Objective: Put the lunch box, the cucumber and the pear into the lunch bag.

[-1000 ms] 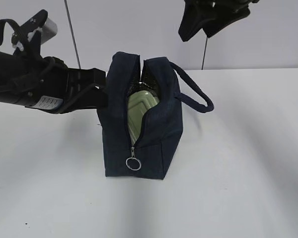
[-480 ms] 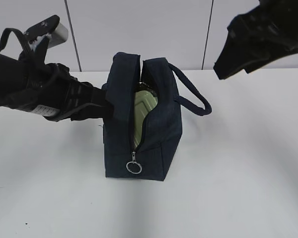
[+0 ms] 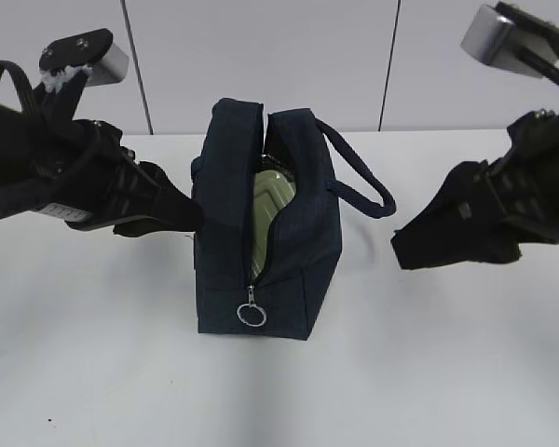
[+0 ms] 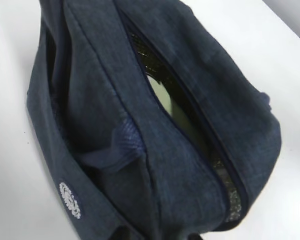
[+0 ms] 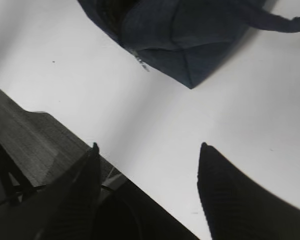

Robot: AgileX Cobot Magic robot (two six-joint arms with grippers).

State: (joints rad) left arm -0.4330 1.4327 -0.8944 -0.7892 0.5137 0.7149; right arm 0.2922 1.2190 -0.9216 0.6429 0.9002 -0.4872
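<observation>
The navy lunch bag (image 3: 298,233) stands upright mid-table with its zipper open. The sage-green lunch box (image 3: 270,209) stands on edge inside it and also shows through the opening in the left wrist view (image 4: 162,95). The cucumber and the pear are out of view. My left gripper (image 3: 188,212) is against the bag's left side; its fingers are hidden, and the bag (image 4: 105,100) fills the left wrist view. My right gripper (image 3: 410,247) is open and empty, right of the bag and apart from it; its fingertips (image 5: 204,150) hang above the table.
The silver ring pull (image 3: 252,316) hangs at the bag's front. The loop handle (image 3: 363,186) sticks out to the right. In the right wrist view the bag's corner (image 5: 190,35) is at the top, and the table's front edge (image 5: 65,125) runs diagonally with dark floor beyond.
My right arm has come down from the top of the view to the right of the bag. My left arm has drawn slightly leftward; the bag has hardly moved.
</observation>
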